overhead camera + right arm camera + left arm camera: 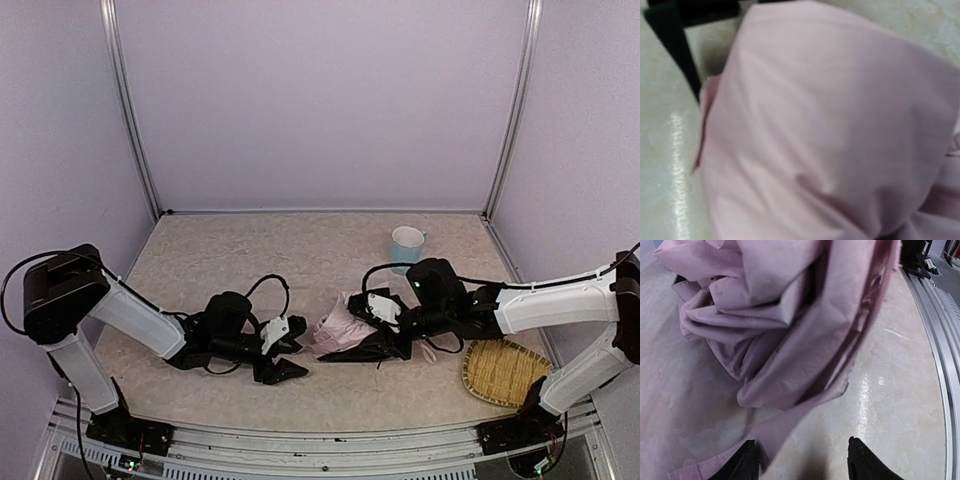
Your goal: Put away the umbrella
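The umbrella [338, 328] lies crumpled in the middle of the table, pale pink fabric on top and black lining spread toward the front. My left gripper [292, 360] rests on the table just left of it, open. In the left wrist view the black fingertips [742, 462] stand wide apart, with the umbrella [785, 320] heaped ahead and a loose flap reaching the left finger. My right gripper [372, 335] is buried in the umbrella's right side. Pink fabric [830, 125] fills the right wrist view and hides the fingers, bunching into a pinched fold low down.
A light-blue cup [406, 243] stands at the back right. A woven bamboo tray [505, 370] lies at the front right, beside the right arm. The metal front rail [935, 340] runs along the table's near edge. A black strut [675, 45] crosses the right wrist view's top left.
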